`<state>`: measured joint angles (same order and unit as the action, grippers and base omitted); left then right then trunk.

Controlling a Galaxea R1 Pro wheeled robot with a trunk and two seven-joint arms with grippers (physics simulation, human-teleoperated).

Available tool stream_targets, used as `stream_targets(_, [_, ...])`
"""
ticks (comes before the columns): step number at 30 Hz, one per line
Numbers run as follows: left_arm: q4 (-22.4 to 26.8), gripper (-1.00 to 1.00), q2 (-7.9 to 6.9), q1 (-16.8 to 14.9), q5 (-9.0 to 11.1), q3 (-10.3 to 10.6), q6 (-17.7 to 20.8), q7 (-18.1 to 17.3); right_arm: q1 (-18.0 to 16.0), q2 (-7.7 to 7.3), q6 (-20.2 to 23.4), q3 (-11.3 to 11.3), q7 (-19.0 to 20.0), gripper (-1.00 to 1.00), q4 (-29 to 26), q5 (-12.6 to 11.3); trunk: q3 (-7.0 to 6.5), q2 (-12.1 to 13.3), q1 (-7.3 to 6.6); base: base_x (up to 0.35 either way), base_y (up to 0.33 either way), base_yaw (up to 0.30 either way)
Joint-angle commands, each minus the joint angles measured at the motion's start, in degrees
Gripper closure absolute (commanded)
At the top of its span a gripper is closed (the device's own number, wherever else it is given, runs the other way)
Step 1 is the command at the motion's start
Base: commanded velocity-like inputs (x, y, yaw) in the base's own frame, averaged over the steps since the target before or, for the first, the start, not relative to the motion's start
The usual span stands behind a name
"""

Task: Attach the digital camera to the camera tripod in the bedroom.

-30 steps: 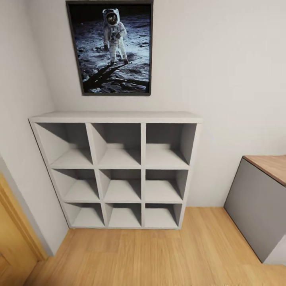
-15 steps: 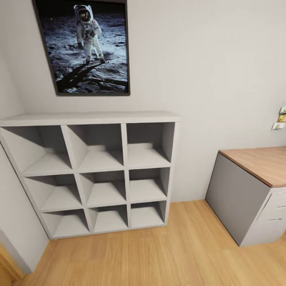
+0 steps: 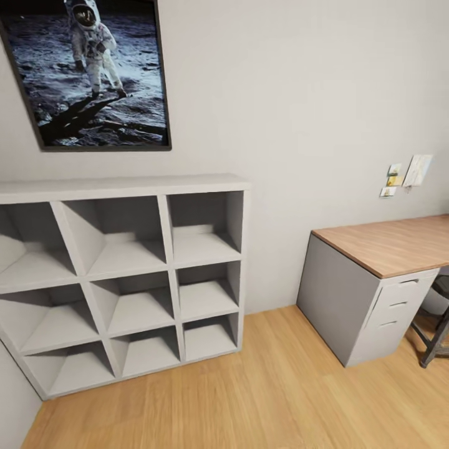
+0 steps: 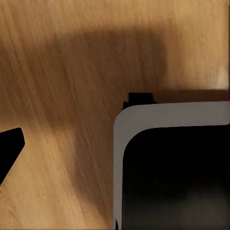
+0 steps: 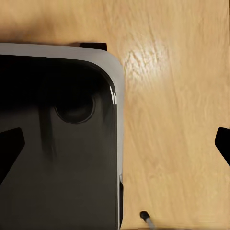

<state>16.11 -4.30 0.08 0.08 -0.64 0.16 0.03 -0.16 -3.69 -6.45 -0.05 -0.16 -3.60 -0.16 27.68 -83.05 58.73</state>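
Against the white wall stands a grey cube shelf (image 3: 125, 274); right of it, a wood-topped desk (image 3: 386, 243). Both wrist views look down on wood floor (image 4: 57, 72); right gripper (image 5: 115, 143) fingertips spread wide, left gripper's state unclear.

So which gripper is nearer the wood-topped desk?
Right, probably: the desk stands at the head view's right, that arm's side. The right gripper and left gripper both hang over the wood floor beside the robot's base, away from the desk, the left toward the cube shelf.
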Motion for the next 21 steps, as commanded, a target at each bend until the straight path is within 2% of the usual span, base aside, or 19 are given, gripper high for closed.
stream_targets(1, [0.06, -1.00, 0.01, 0.01, 0.01, -0.06, 0.02, 0.03, -0.02, 0.00, -0.14, 0.00, -0.02, -1.00, 0.00, -0.02, 0.05, -0.03, 0.00, 0.000, 0.000, -0.280])
stream_targets(21, [0.06, -1.00, 0.08, 0.01, 0.01, -0.06, 0.02, 0.00, -0.02, 0.00, -0.14, -0.01, -0.02, -1.00, 0.00, -0.02, 0.05, -0.03, 0.00, 0.000, 0.000, -0.279])
